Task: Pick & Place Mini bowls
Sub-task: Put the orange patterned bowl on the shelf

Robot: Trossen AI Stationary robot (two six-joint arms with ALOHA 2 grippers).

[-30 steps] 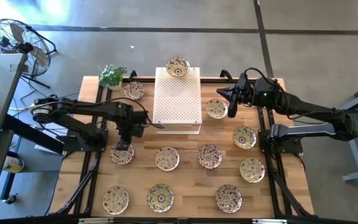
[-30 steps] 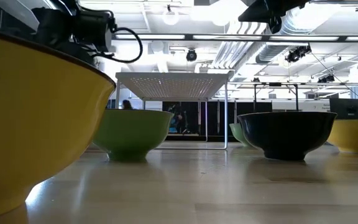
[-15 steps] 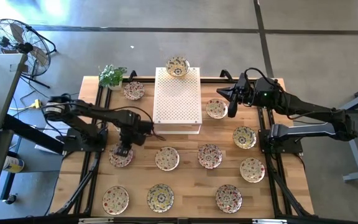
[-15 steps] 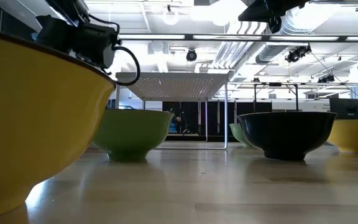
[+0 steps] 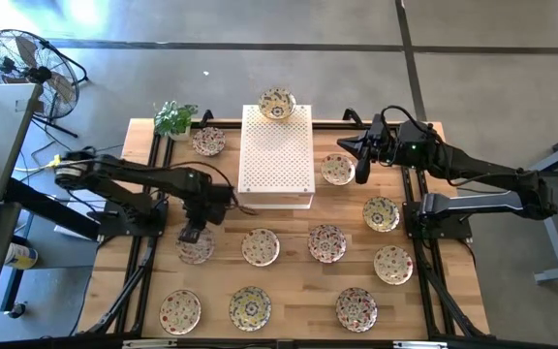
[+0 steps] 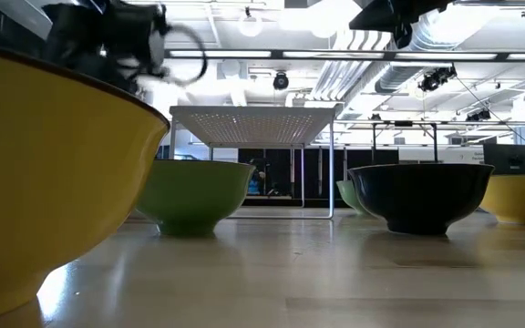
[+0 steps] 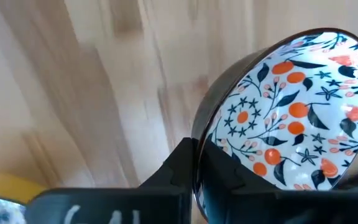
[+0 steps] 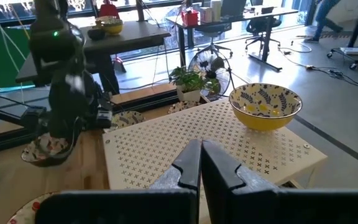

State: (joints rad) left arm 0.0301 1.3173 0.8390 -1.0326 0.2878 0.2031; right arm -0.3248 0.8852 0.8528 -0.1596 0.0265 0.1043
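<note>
Several mini bowls lie spread on the wooden table [image 5: 289,276]. One more mini bowl [image 5: 277,103] stands on the far end of the white perforated block [image 5: 277,155]. My left gripper [image 5: 193,234] is at the table's left, shut on a mini bowl [image 7: 291,118] with orange and dark blue flowers inside and a dark outer wall. The right wrist view shows that bowl [image 8: 44,149] below the left arm. My right gripper [image 5: 360,163] hangs shut and empty above the table's far right, beside the block and near another mini bowl [image 5: 337,170]. My left gripper pinches the bowl's rim [image 7: 199,127], one finger inside the bowl and one against its dark outer wall. The fingers come from above, pointing down. The bowl is tilted and hangs from that rim. Whether its lower side rests on the table I cannot tell.
A small green plant [image 5: 174,116] stands at the far left corner. Black frame rails [image 5: 143,262] run along the table's left and right sides. In the low view a yellow bowl wall [image 6: 53,182] stands close at the left, with green [image 6: 194,196] and black [image 6: 422,196] bowls beyond.
My left gripper dipped onto the bowl at the table's left and took hold of it; it is blurred in the low view. The bowl has shifted a little toward the near edge and now sits tilted.
</note>
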